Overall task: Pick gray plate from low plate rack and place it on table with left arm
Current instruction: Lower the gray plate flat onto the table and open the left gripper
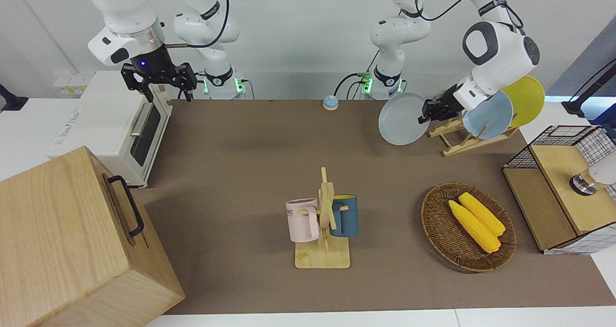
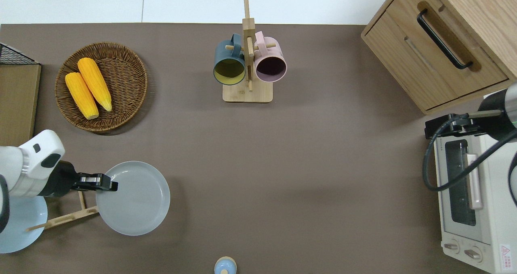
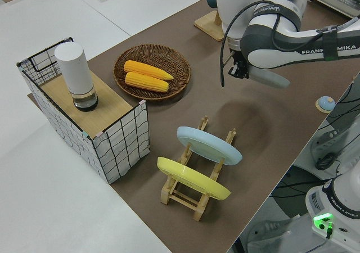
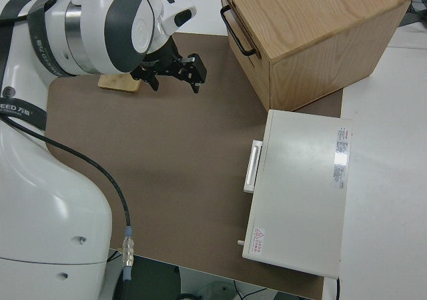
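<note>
My left gripper (image 1: 426,112) is shut on the rim of the gray plate (image 1: 401,119) and holds it in the air, tilted. In the overhead view the left gripper (image 2: 110,184) and the plate (image 2: 135,199) are over the bare table (image 2: 282,165), just beside the low plate rack (image 2: 66,218), toward the right arm's end. The rack (image 1: 458,142) still holds a light blue plate (image 1: 491,116) and a yellow plate (image 1: 528,96). The left side view shows the gripper (image 3: 238,71), the plate edge-on (image 3: 271,78) and the rack (image 3: 170,192). My right gripper (image 1: 159,83) is parked, open and empty.
A wicker basket (image 1: 435,221) with two corn cobs lies farther from the robots than the rack. A mug stand (image 1: 323,221) with two mugs stands mid-table. A toaster oven (image 1: 115,124) and a wooden drawer box (image 1: 72,240) are at the right arm's end. A wire shelf (image 1: 558,187) is at the left arm's end.
</note>
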